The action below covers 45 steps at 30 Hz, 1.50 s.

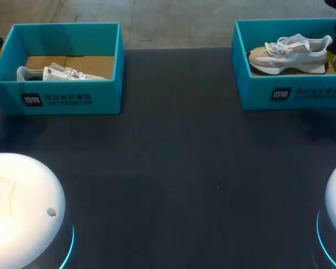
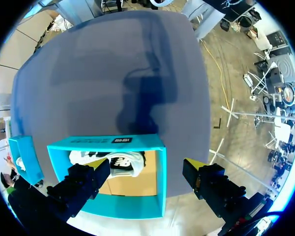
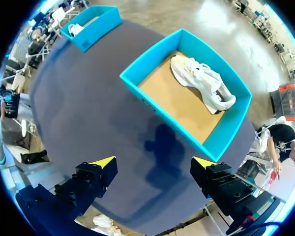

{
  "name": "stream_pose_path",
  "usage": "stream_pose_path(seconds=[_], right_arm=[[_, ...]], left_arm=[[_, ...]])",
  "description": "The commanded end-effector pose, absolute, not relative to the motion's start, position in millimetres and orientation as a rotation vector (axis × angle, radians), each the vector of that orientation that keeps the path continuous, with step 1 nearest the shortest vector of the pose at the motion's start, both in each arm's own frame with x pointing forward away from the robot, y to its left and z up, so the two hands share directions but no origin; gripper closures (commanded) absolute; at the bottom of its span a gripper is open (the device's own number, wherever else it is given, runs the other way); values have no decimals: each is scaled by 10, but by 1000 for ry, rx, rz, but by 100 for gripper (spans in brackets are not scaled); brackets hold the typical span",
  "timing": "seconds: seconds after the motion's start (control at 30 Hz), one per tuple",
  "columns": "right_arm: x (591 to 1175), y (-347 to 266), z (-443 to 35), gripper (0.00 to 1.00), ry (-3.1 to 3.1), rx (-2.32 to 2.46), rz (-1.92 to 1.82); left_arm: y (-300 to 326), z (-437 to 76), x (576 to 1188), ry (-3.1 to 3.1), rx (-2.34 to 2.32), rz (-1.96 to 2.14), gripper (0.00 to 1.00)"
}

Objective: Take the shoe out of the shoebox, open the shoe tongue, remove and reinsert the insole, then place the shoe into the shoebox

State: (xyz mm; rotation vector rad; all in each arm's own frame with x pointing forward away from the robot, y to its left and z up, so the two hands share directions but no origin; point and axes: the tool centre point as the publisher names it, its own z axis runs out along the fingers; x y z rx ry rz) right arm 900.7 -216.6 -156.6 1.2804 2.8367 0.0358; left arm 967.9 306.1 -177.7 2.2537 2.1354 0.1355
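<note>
our left gripper hangs wide open and empty above a teal shoebox; right gripper same, white sneaker ahead of it.

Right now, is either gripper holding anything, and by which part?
Nothing is held. The left gripper and the right gripper are both open and empty.

I read the desk as matt, dark and smooth. The upper-left shoebox and the upper-right shoebox look like smooth teal cardboard with raw brown floors. The sneaker looks like soft fabric.
</note>
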Motion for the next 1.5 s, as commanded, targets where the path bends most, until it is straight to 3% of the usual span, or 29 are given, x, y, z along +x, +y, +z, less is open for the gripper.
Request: stream_pose_path(seconds=[0.03, 0.3, 0.5, 1.1, 1.5], right_arm=[[8993, -2158, -1569, 0, 2833, 1280, 33], [9021, -2178, -1616, 0, 2816, 1290, 8], [9400, -2287, -1852, 0, 2687, 1465, -206], [10458, -2819, -2138, 0, 2419, 1866, -355], [10486, -2828, -2136, 0, 2371, 1902, -389]], left_arm=[[3059, -1777, 9665, 2136, 2253, 142, 0], [3059, -1777, 9665, 2136, 2253, 142, 0], [3059, -1777, 9665, 2136, 2253, 142, 0], [3059, -1777, 9665, 2136, 2253, 142, 0], [3059, -1777, 9665, 2136, 2253, 142, 0]])
